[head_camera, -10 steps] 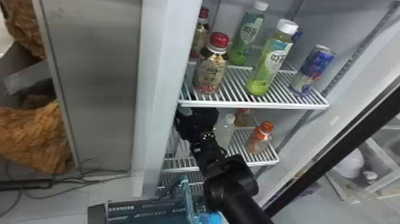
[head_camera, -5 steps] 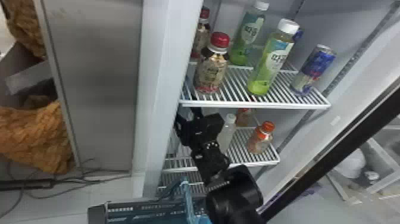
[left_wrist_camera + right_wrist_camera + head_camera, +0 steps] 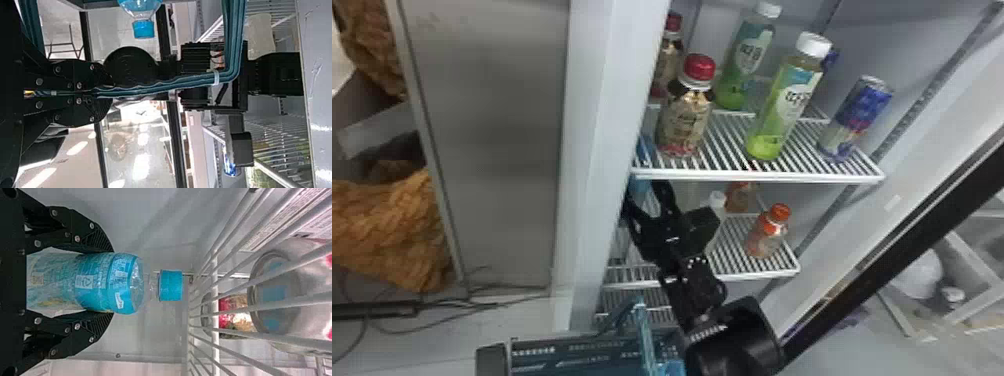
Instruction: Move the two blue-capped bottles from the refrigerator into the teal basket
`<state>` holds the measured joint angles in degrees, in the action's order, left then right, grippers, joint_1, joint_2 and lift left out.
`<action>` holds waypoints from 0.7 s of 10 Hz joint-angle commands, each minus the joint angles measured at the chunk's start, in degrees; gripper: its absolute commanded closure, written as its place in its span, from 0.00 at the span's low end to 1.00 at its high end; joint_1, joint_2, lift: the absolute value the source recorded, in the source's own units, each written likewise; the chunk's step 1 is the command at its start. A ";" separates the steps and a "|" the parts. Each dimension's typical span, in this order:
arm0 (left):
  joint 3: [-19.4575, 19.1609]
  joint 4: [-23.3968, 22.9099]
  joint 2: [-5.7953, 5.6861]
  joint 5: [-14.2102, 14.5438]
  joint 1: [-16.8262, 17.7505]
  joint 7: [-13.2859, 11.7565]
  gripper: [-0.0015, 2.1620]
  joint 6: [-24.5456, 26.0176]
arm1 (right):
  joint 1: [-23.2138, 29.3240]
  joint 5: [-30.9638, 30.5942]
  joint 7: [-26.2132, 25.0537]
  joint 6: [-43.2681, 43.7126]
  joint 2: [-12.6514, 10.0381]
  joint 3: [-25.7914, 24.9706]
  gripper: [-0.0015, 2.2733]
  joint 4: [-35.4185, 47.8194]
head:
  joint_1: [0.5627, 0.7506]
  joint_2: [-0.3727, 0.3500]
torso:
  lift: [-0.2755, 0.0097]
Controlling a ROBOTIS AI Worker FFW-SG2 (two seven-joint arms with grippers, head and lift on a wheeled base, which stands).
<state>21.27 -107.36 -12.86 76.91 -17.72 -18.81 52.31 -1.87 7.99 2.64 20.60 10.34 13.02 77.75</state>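
Note:
In the head view, my right gripper (image 3: 642, 192) is inside the refrigerator at its left wall, under the upper shelf, with a blue-labelled bottle (image 3: 640, 186) between its fingers. The right wrist view shows that blue-capped bottle (image 3: 125, 284) with both fingers of my right gripper (image 3: 113, 282) pressed against its sides. The teal basket (image 3: 537, 351) hangs low in front of the refrigerator. My left gripper (image 3: 96, 93) is shut on its teal handle (image 3: 168, 84). Another blue-capped bottle (image 3: 143, 28) is at the basket, below the handle.
A wire shelf (image 3: 762, 175) above the right gripper carries red-capped and white-capped bottles and a blue can (image 3: 857, 117). On the lower shelf, a white-capped bottle (image 3: 716, 201) and an orange-capped bottle (image 3: 768, 232) stand right of the right gripper. The refrigerator's side wall (image 3: 602, 150) is close on its left.
The right gripper and forearm have shifted slightly downward in the head view, and the wrist has turned. The blue cap seen at the basket a second ago is now largely behind the arm.

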 commanded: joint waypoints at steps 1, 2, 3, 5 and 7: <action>-0.08 0.00 0.03 0.00 0.00 0.00 0.51 0.00 | 1.86 0.01 0.08 -0.20 0.21 -0.36 0.28 2.19 | 0.70 0.03 | 0.42; -0.08 0.00 0.03 0.00 -0.14 0.00 0.51 0.00 | 2.99 0.01 0.35 -0.49 0.29 -1.15 0.28 3.46 | 0.70 0.03 | 0.42; -0.08 0.00 0.03 0.00 -0.14 0.00 0.51 0.00 | 4.82 0.01 0.88 -1.33 0.38 -2.03 0.28 5.99 | 0.70 0.03 | 0.42; -0.17 0.00 0.03 0.09 -0.14 0.00 0.51 -0.14 | 10.16 0.01 2.11 -3.02 0.47 -4.14 0.28 12.46 | 0.70 0.03 | 0.42; -0.17 0.00 0.03 0.09 -0.28 0.00 0.51 -0.14 | 12.97 -0.08 3.16 -4.42 0.56 -5.37 0.28 15.41 | 0.70 0.03 | 0.42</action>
<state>21.10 -107.36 -12.83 76.99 -17.98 -18.82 52.17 10.40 7.92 5.78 16.50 10.85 7.94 92.54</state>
